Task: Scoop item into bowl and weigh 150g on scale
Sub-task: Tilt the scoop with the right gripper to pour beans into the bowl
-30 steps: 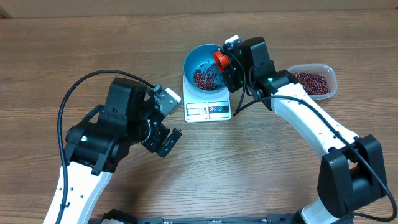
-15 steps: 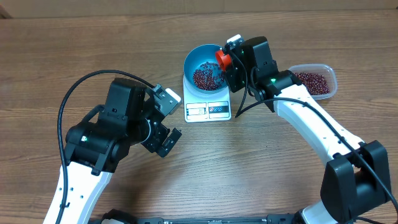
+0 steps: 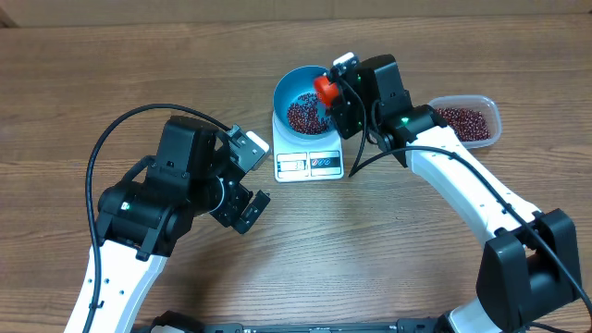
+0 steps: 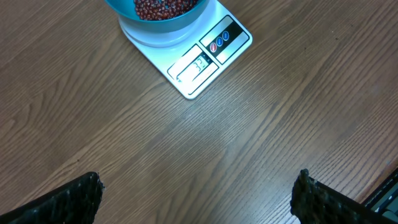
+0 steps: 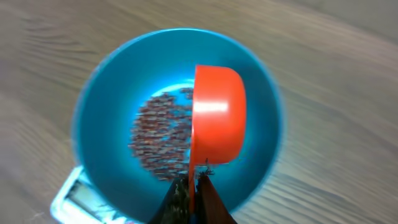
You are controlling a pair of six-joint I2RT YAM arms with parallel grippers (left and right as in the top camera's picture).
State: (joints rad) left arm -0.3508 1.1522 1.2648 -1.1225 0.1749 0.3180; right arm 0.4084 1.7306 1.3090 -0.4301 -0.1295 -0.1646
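Note:
The blue bowl stands on the white scale and holds a heap of dark red-brown beans. My right gripper is shut on the handle of an orange scoop, turned on its side over the bowl's right half. In the right wrist view the scoop hangs above the beans inside the bowl, its handle pinched at my right gripper. My left gripper is open over bare wood left of the scale. In its wrist view, gripper, scale and bowl show.
A clear plastic tub with more beans sits at the right, behind my right arm. A black cable loops from the left arm over the wooden table.
The orange scoop has shifted slightly left over the bowl and stays tipped. The left arm has not moved.

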